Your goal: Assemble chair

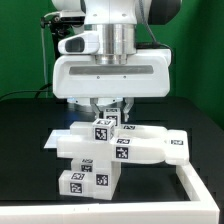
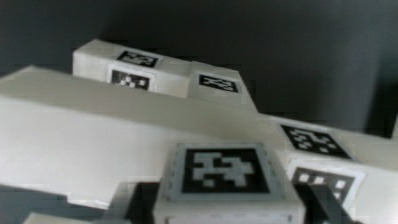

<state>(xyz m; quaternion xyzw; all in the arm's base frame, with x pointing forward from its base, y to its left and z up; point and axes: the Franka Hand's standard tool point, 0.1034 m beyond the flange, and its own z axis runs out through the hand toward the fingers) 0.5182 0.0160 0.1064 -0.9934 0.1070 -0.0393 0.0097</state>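
Tool (image 1: 104,112) sits mid-frame in the exterior view, clamped on a tagged bar (image 1: 103,128) at the top of the chair (image 1: 108,152). Chair is directly below the tool, on the black table (image 1: 25,150), lower centre of frame, beside the white wall (image 1: 200,190).

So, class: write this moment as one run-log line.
stage: chair assembly | gripper: shut on chair part | chair parts: clustered on table | L-shaped wall: untouched

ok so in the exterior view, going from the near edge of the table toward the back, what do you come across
low white wall at the near corner → chair parts with marker tags → gripper, shut on the chair parts → robot arm rising behind.
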